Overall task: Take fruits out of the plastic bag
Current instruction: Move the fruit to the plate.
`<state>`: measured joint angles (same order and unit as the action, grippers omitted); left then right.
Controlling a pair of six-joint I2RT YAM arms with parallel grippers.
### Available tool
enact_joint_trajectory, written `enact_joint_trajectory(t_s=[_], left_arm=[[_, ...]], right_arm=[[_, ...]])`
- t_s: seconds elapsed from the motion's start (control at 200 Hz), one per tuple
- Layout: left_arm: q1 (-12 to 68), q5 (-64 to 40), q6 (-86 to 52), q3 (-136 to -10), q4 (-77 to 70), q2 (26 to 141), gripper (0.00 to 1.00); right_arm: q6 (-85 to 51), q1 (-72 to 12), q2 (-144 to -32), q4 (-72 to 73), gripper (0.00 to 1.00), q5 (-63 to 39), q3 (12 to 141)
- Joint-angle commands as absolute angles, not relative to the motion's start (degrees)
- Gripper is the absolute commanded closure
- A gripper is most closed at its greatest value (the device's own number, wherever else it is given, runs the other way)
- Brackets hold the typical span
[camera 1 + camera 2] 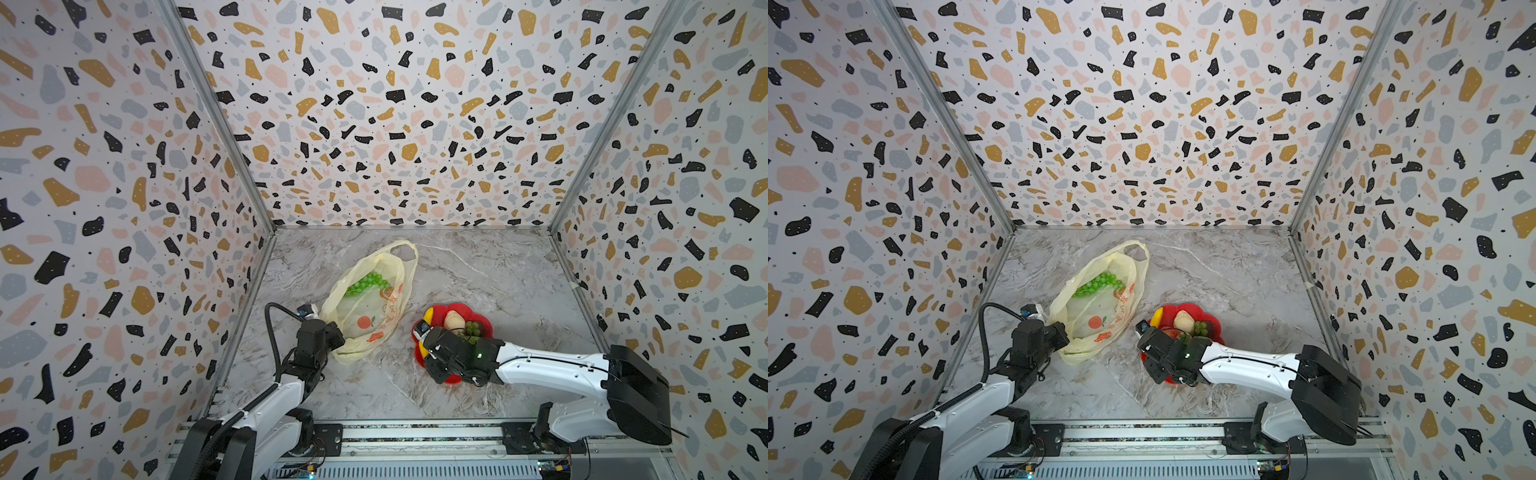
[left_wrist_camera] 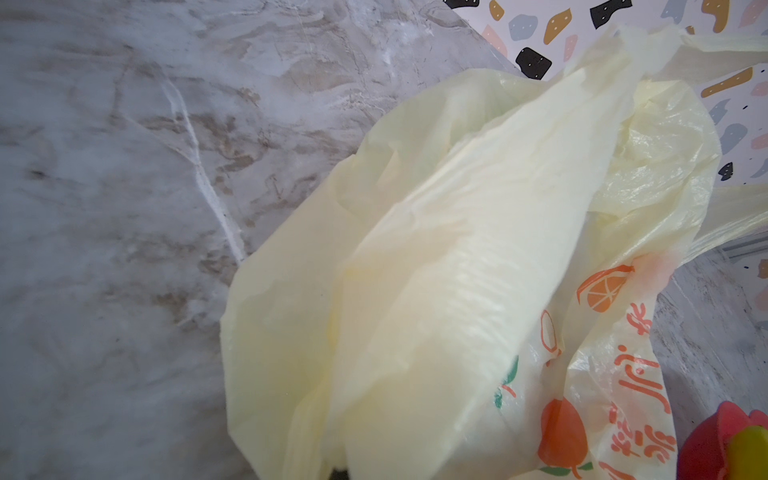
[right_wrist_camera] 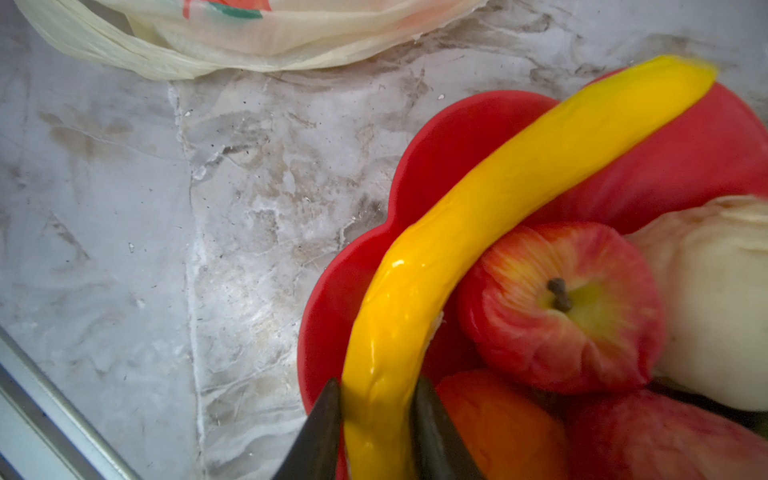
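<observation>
The pale yellow plastic bag (image 1: 374, 307) (image 1: 1100, 316) lies on the marble table with a bunch of green grapes (image 1: 368, 282) showing through its far half. My left gripper (image 1: 334, 334) is shut on the bag's near end; the bag (image 2: 457, 249) hides its jaws in the left wrist view. My right gripper (image 3: 376, 382) is shut on a yellow banana (image 3: 498, 187) that rests across the rim of the red flower-shaped plate (image 3: 457, 124). On the plate lie a red apple (image 3: 561, 307), an orange (image 3: 498, 428), a beige pear-like piece (image 1: 453, 319) and darker grapes (image 1: 472, 328).
The plate (image 1: 482, 322) stands to the right of the bag, a short gap of bare marble between them. Patterned walls close the table on three sides, and a metal rail (image 1: 415, 432) runs along the front, carrying both arm bases.
</observation>
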<state>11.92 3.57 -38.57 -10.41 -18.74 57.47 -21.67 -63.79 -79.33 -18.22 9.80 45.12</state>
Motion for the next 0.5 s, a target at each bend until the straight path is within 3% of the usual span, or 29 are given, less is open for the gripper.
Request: enact_joint_trajectory(t_s=[0.0,0.075,0.27,0.491], left_arm=[[12.1,4.4,-38.0,-12.0,-19.4,56.8,1.00],[12.1,4.5,-38.0,-12.0,-19.4,56.8,1.00],[12.1,4.4,-38.0,-11.9,-19.7,56.8,1.00],[12.1,4.6,-37.9,-12.0,-18.7,55.1,1.00]], right_arm=[[-22.4,-64.1,-76.9,-21.6,0.70,10.8,44.0],[-22.3,-64.1,-76.2,-21.6,0.69,10.2,43.9],[-21.7,-64.3,-75.5,-22.3,0.55,11.4,46.9],[-20.5,-64.3,-75.2,-22.1,0.50,13.3,52.6]])
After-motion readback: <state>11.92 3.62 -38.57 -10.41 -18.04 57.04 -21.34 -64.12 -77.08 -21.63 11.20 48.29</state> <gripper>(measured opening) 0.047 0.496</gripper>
